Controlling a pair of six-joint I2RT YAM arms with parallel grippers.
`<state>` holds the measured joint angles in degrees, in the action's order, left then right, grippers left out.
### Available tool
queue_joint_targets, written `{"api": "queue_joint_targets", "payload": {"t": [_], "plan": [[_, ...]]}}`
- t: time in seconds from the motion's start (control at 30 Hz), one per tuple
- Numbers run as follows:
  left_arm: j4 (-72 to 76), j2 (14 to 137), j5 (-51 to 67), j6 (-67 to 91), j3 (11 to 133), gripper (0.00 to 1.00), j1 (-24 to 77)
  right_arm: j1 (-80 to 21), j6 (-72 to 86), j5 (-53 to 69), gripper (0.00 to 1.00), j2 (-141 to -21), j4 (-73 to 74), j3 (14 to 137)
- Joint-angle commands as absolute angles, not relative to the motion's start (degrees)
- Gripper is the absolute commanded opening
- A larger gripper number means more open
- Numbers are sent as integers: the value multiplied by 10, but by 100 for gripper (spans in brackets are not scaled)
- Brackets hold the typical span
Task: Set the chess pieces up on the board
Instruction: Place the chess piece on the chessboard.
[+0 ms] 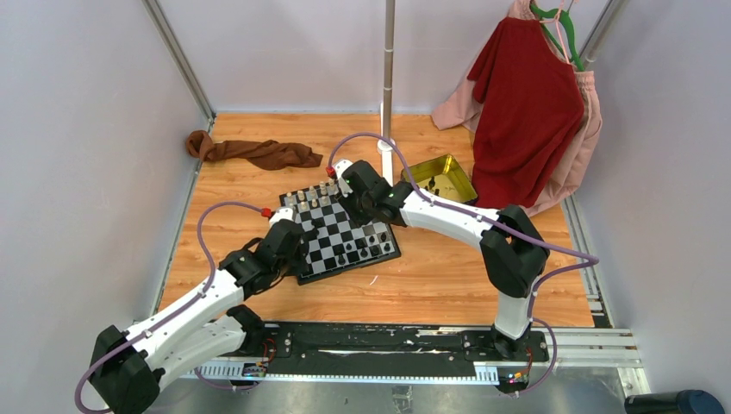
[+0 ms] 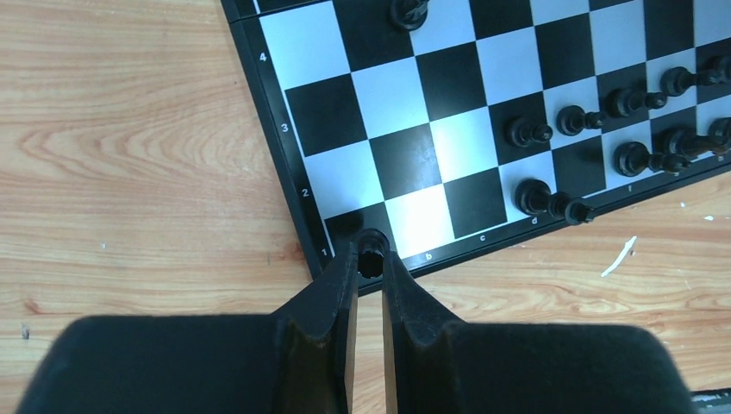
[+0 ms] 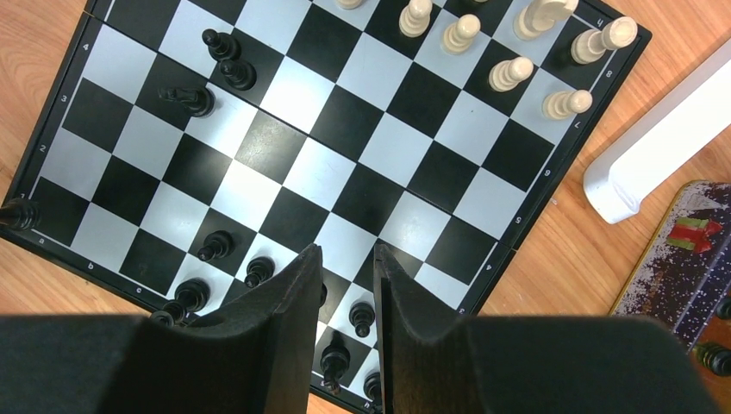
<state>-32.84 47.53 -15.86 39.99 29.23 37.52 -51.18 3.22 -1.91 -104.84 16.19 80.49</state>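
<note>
The board (image 1: 332, 237) lies mid-table. It also shows in the left wrist view (image 2: 405, 155) and the right wrist view (image 3: 345, 121). Cream pieces (image 3: 509, 73) stand along its far edge (image 1: 315, 197). Black pieces (image 2: 560, 121) stand near its near right corner (image 1: 379, 240). Three more black pieces (image 3: 211, 65) stand further in. My left gripper (image 2: 371, 252) is shut on a black piece (image 2: 371, 260) at the board's a1 corner, the near left corner (image 1: 295, 261). My right gripper (image 3: 346, 250) hovers over the board's right part (image 1: 366, 211), jaws slightly apart and empty.
A yellow-gold tin (image 1: 440, 177) right of the board holds a few black pieces (image 3: 711, 358). A pole (image 1: 388, 78) with a white base (image 3: 655, 147) stands behind the board. A brown cloth (image 1: 250, 151) lies far left. Red and pink clothes (image 1: 526, 103) hang far right.
</note>
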Motion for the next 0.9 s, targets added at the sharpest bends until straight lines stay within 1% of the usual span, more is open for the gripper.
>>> {"api": "queue_joint_targets", "payload": {"t": [0.0,0.87], "plan": [[-345,486,-189,420,285,0,382,-506,39,-17,33,-1031,164,795],[-337,553,-200,433,300,0,417,-504,33,-14,33,-1043,161,796]]}}
